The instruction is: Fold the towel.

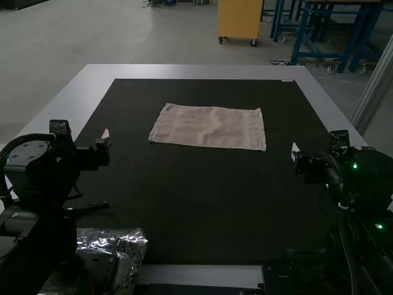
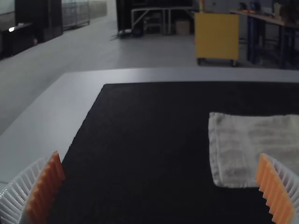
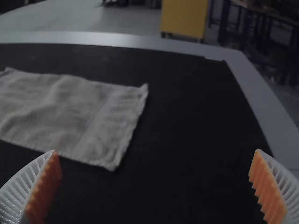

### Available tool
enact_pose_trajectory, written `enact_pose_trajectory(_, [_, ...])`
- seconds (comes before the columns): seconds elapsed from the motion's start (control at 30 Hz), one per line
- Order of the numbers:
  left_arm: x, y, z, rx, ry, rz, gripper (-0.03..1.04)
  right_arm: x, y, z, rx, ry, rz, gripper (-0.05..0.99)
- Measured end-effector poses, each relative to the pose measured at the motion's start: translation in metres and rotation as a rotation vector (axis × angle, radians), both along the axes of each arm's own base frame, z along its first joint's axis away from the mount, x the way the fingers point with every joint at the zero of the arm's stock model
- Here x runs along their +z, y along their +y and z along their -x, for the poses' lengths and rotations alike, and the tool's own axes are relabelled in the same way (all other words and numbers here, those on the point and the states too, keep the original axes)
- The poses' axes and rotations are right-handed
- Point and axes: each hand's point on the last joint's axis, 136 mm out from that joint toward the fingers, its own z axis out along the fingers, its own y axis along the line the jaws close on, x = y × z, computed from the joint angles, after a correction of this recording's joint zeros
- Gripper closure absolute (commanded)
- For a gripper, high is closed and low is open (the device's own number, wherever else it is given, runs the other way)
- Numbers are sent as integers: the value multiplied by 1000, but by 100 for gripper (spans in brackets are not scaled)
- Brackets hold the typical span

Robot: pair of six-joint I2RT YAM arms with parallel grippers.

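A pale pinkish towel (image 1: 209,127) lies spread as a wide rectangle on the black mat, slightly rumpled at its middle. Off its left side, nearer the arms, is my left gripper (image 1: 105,136); off its right side is my right gripper (image 1: 296,152). Neither touches the cloth. In the left wrist view, my left gripper (image 2: 161,186) is open with nothing between its pads, and one end of the towel (image 2: 238,149) shows beyond it. The right wrist view has my right gripper (image 3: 156,186) open and empty too, the towel (image 3: 74,114) lying farther off.
The black mat (image 1: 202,203) covers most of the table, whose light rim (image 1: 196,72) runs around it. Crumpled silver foil (image 1: 126,243) lies at the near left, beside the left arm's base.
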Motion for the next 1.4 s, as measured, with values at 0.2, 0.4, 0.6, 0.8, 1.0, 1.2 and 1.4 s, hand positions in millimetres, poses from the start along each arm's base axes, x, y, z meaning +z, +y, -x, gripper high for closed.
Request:
enact_pose_trajectory(0.2, [0,0,0,0,0,0,4,0,0,0,0,0,0,1])
enact_pose_trajectory(0.4, [0,0,0,0,0,0,4,0,0,0,0,0,0,1])
enact_pose_trajectory(0.6, [0,0,0,0,0,0,4,0,0,0,0,0,0,1])
enact_pose_trajectory(0.8, [0,0,0,0,0,0,4,0,1,0,3,0,0,1])
enact_pose_trajectory(1.0, [4,0,0,1,-14,-42,4,5,4,0,23,-21,0,1])
enact_pose_trajectory(1.2, [18,0,1,9,-63,-179,4,27,6,0,38,-121,98,1])
enact_pose_trajectory(1.4, [29,0,2,26,-96,-366,5,26,8,0,63,-147,340,1])
